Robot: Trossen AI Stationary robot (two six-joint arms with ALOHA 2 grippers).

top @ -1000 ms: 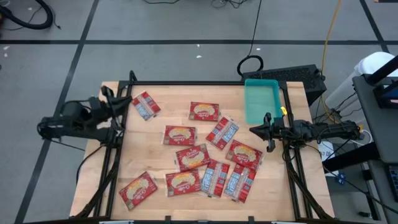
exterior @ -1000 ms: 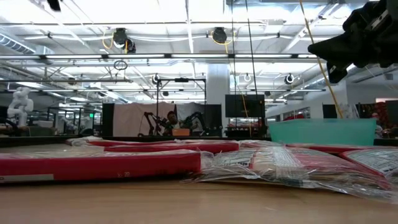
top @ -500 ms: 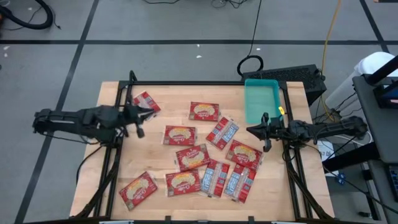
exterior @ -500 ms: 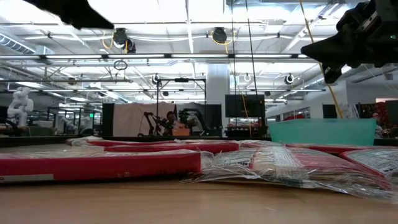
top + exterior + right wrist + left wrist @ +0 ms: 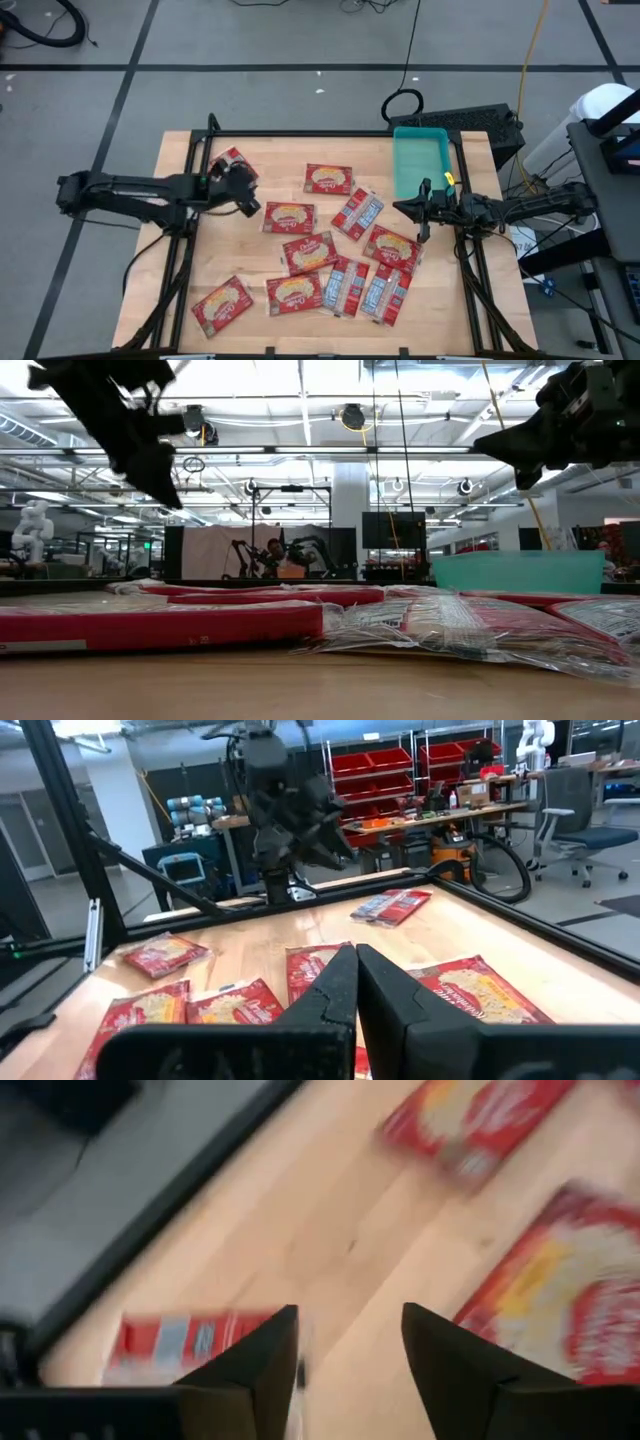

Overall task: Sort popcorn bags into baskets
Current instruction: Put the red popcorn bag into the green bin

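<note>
Several red popcorn bags lie flat on the wooden table, most of them in its middle and near right. One with a silvery-blue panel lies by the far left corner. My left gripper hovers open beside it, tipped down over bare wood, with a cream-pictured bag just to its right. The teal basket stands at the far right. My right gripper is shut, level above the table near the basket's near end.
A black keyboard-like box sits behind the basket. Black frame rails run along the table's far edge and sides. Bare wood lies open along the left side between the far-left bag and a near-left one.
My left gripper has swung from the table's left edge in over the table toward the right, sinking and tipping nose-down near the far-left bag. The bags have stayed where they were.
</note>
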